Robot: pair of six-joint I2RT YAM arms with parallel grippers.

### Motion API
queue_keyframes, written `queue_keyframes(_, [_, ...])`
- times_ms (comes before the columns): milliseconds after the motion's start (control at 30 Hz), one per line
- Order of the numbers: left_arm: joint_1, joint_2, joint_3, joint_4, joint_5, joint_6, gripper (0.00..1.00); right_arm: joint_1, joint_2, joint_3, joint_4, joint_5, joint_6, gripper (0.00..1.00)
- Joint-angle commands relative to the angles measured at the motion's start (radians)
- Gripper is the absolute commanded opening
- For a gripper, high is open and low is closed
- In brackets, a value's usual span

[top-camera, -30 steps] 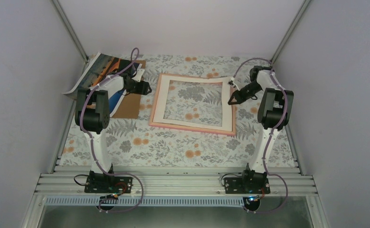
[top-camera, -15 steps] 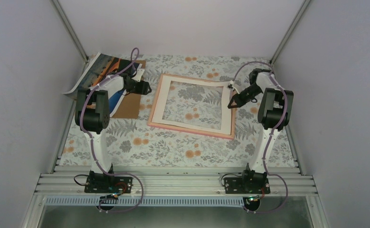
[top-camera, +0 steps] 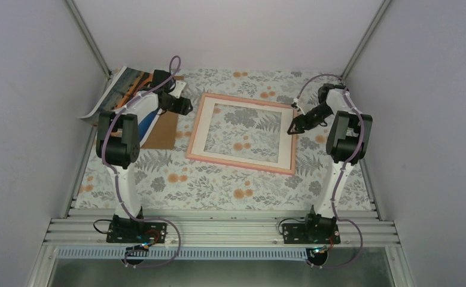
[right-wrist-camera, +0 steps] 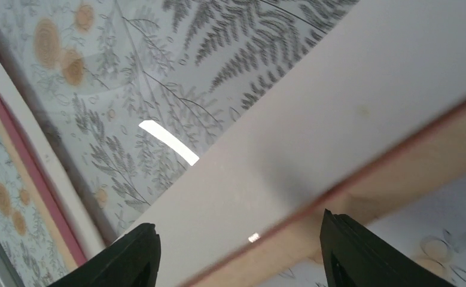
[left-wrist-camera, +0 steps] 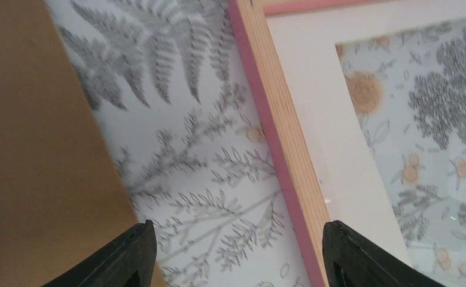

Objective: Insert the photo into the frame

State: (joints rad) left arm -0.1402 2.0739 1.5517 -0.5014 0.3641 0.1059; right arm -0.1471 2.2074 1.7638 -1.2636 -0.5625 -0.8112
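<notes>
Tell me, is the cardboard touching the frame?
Apart. The left wrist view shows a strip of floral tablecloth between the cardboard and the frame.

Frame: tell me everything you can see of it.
The frame is a thin rectangle, pink sides, pale wood-look face, lying flat and slightly skewed on the floral table cover. A white mat sits inside it; the cover shows through the opening. The open right gripper is by its right edge, contact unclear.

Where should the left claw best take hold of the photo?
Probably its near left corner, coming from the near side: there the photo bends up against the wall, white back showing, while the rest seems to lie flat on the cardboard.
</notes>
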Motion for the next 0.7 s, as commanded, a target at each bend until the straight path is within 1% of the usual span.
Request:
queue_keyframes(0, [-0.005, 0.032, 0.097, 0.033, -0.074, 0.068, 0.70, -0.036, -0.040, 0.026, 0.024, 0.053, 0.020, 0.70])
queue_keyframes(100, [-0.009, 0.069, 0.164, 0.019, -0.084, 0.083, 0.71, -0.036, -0.070, 0.011, 0.052, 0.076, 0.021, 0.69])
queue_keyframes(233, [-0.021, 0.096, 0.209, 0.004, -0.085, 0.106, 0.72, -0.020, -0.071, 0.029, 0.073, 0.026, 0.067, 0.59])
queue_keyframes(300, [-0.024, 0.095, 0.208, 0.005, -0.080, 0.114, 0.74, -0.001, -0.077, 0.024, 0.089, 0.000, 0.087, 0.58])
queue_keyframes(367, [-0.022, 0.083, 0.206, 0.006, -0.094, 0.128, 0.77, 0.008, -0.093, 0.011, 0.116, -0.044, 0.107, 0.60])
queue_keyframes(433, [-0.018, 0.047, 0.194, 0.012, -0.125, 0.150, 0.81, 0.017, -0.109, 0.003, 0.158, -0.077, 0.136, 0.64])
queue_keyframes(467, [-0.015, 0.019, 0.171, 0.027, -0.144, 0.165, 0.86, 0.024, -0.115, 0.005, 0.181, -0.089, 0.150, 0.65])
queue_keyframes(533, [-0.010, -0.044, 0.105, 0.075, -0.209, 0.205, 0.99, 0.038, -0.124, 0.010, 0.221, -0.112, 0.170, 0.69])
queue_keyframes(600, [0.010, -0.098, 0.046, 0.091, -0.262, 0.262, 1.00, 0.048, -0.141, 0.007, 0.263, -0.136, 0.188, 0.73])
queue_keyframes(667, [0.050, -0.159, -0.020, 0.078, -0.278, 0.310, 1.00, 0.058, -0.169, -0.011, 0.315, -0.160, 0.212, 0.76])
